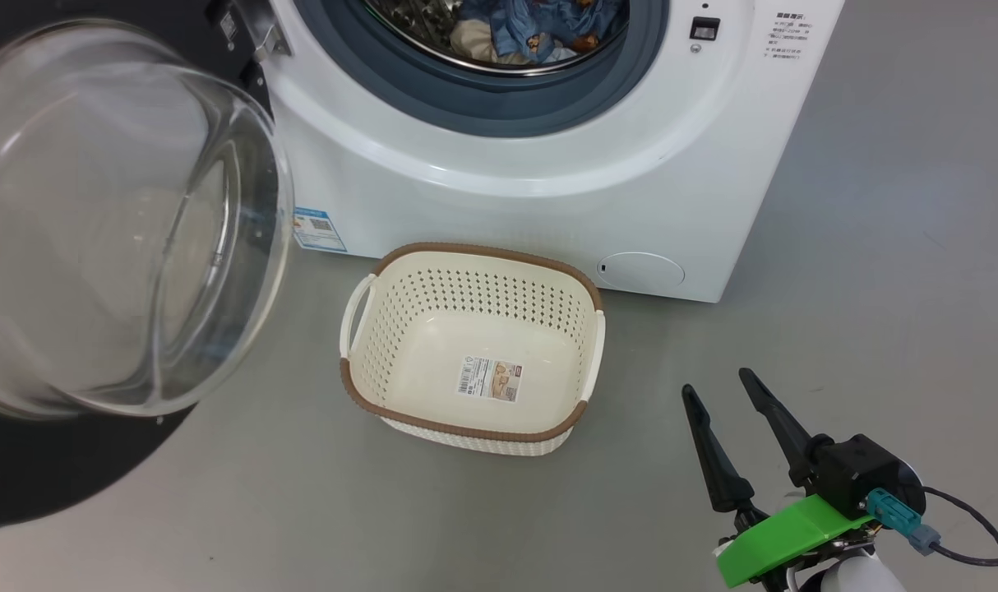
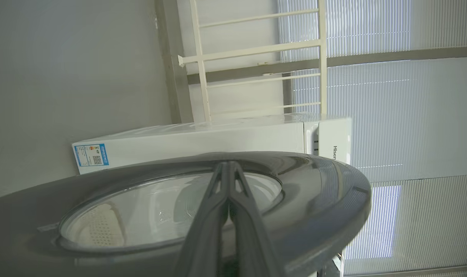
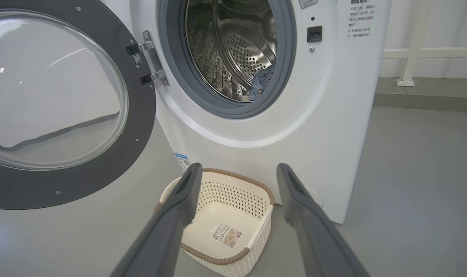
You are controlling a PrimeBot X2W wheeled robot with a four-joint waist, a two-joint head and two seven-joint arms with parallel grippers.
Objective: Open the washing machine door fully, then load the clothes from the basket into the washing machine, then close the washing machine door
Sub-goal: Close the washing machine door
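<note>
bright, even light; blurred fingers

Grey floor, on it the white washing machine and, just in front, the cream basket.

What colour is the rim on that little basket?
Brown, with a woven look; the basket's rim shows best in the head view.
</note>
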